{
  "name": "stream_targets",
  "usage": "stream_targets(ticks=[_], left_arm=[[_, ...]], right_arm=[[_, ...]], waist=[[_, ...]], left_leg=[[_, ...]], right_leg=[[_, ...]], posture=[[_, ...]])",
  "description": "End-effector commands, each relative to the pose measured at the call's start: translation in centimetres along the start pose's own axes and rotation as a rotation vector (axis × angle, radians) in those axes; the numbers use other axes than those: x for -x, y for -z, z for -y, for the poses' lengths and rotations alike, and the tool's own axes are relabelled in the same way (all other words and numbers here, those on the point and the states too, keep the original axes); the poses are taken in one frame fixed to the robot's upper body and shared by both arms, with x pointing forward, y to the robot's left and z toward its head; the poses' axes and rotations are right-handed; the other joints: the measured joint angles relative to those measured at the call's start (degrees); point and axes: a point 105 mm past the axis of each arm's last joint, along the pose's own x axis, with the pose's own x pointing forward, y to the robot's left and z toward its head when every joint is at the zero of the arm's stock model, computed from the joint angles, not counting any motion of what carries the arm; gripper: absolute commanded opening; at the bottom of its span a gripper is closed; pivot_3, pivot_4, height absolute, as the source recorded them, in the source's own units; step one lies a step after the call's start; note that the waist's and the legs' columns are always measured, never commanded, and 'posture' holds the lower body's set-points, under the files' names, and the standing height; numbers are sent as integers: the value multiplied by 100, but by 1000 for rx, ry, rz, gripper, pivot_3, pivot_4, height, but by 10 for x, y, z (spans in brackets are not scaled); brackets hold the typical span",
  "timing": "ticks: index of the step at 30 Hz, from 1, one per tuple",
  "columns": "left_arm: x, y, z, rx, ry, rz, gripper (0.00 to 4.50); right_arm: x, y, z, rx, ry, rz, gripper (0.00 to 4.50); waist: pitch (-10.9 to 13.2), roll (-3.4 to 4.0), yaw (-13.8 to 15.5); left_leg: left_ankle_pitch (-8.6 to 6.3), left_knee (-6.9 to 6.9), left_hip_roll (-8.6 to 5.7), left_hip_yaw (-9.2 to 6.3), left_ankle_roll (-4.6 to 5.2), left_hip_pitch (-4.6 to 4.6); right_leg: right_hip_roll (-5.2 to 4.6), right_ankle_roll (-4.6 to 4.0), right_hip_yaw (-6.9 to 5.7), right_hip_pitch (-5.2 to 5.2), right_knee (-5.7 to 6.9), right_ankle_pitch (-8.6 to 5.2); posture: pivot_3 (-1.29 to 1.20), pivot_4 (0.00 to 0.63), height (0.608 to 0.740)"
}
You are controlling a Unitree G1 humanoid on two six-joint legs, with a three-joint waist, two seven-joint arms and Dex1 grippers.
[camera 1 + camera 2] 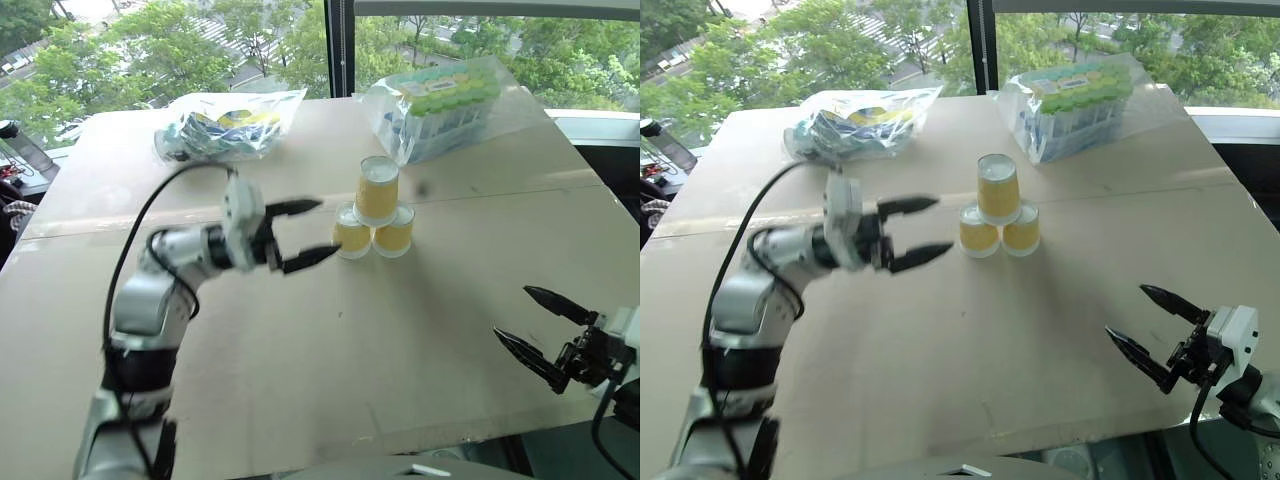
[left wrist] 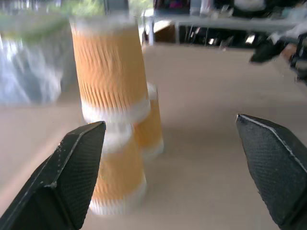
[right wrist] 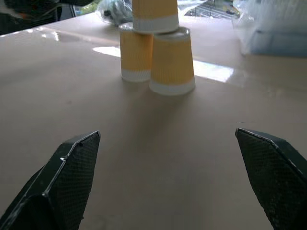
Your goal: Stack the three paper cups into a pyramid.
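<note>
The desk (image 1: 300, 380) is a broad tan surface running up to a window, and nearly everything on it sits toward its far half, which leaves the near half free for the arms to work.

Two clear plastic bags lie along the far edge. The bag of bottles (image 1: 445, 105) is at far right, and the bag of blue and white packets (image 1: 225, 125) is at far left. Both are well apart from the cups, so, as I judge it, they play no part in the stacking and are out of the way of a reach.

The pyramid (image 1: 375, 220) stands a little right of the desk's middle, nearer than the bags. Its three paper cups are all upside down, wide mouth to the desk, which gives each a steady footing. The left bottom cup (image 1: 351, 238) and the right bottom cup (image 1: 394, 235) stand touching side by side, so their flat bases make a shelf. The top cup (image 1: 378, 190) rests across both, upright and seemingly centred. The task looks complete from how they stand.

The left hand (image 1: 305, 233) hovers just left of the stack, pointing at it, fingers spread wide and holding nothing; that suits a release with clearance around the top cup.

The right hand (image 1: 530, 320) hangs low at the near right, well apart from the cups, also wide and empty, probably parked where it cannot knock them.
</note>
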Motion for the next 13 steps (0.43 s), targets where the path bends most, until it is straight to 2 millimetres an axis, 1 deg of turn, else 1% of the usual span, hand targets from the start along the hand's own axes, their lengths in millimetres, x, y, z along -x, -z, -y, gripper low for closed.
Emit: stream_targets(ticks=[1,2,5,8,13], left_arm=[[7,9,19,-1,-81,-44,4458],[10,19,25,19,-113,-62,4458],[13,34,34,27,-181,-98,4458],[12,38,39,31,-229,-95,4458],[13,39,40,35,-297,-100,4458]], right_arm=[[-5,4,10,30,-1,-27,4500],[-7,8,13,35,-5,-40,4500],[-12,14,19,43,-16,-50,4500],[-18,18,20,44,-56,-48,4500],[-28,21,20,42,-116,-57,4500]], waist=[[1,-2,37],[1,-3,75],[-1,1,195],[-1,2,267],[-2,3,254]], left_leg=[[0,1,1,0,0,0],[0,3,1,0,0,0],[0,2,2,-1,0,4],[0,2,4,-4,0,4],[0,2,4,3,0,2]], right_leg=[[0,-2,1,1,1,2],[-1,-6,0,1,1,4],[-2,-7,-3,6,-3,10],[-1,-9,-9,8,-3,12],[-1,-9,-2,10,-7,12]], posture=[[0,150,740],[0,150,740],[0,150,740],[0,150,740],[0,150,740]])
